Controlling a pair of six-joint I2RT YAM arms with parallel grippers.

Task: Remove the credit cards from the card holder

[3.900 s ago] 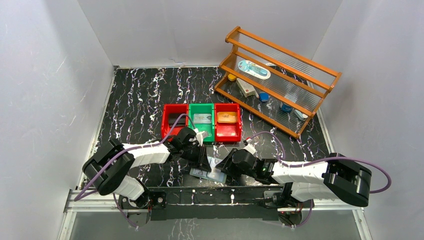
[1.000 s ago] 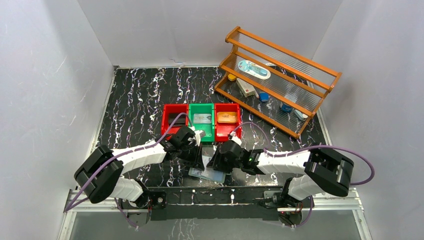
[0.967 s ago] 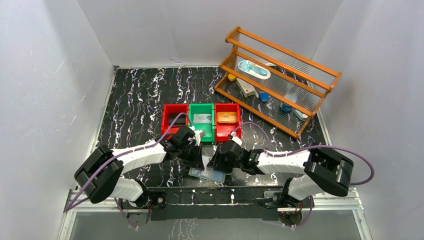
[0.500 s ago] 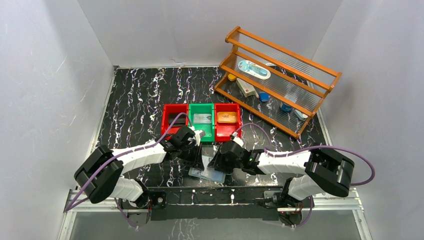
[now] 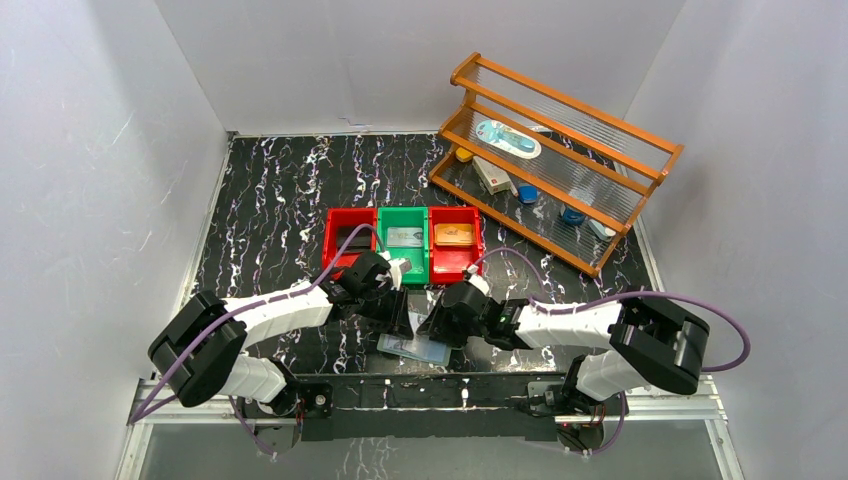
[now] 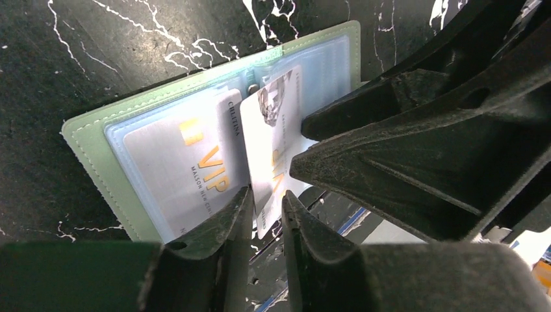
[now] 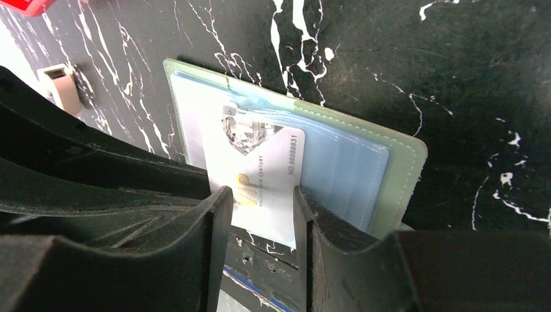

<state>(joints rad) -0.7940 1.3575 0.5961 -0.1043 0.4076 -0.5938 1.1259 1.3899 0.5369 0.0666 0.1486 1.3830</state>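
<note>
The sage-green card holder lies open near the table's front edge, and also shows in the left wrist view and the right wrist view. A silvery VIP credit card sits in a blue sleeve. A second pale VIP card sticks out of the middle sleeves toward the front edge. My left gripper stands over the holder, its jaws a narrow gap apart at this card's lower edge. My right gripper is open, astride the same card. Both meet over the holder.
Three bins stand behind the grippers: a red bin with a dark card, a green bin with a silvery card, and a red bin with a tan-gold card. A wooden rack stands back right.
Since 3.9 s ago my right gripper has moved left to the holder, beside the left gripper. Over the last second both grippers have barely moved.
</note>
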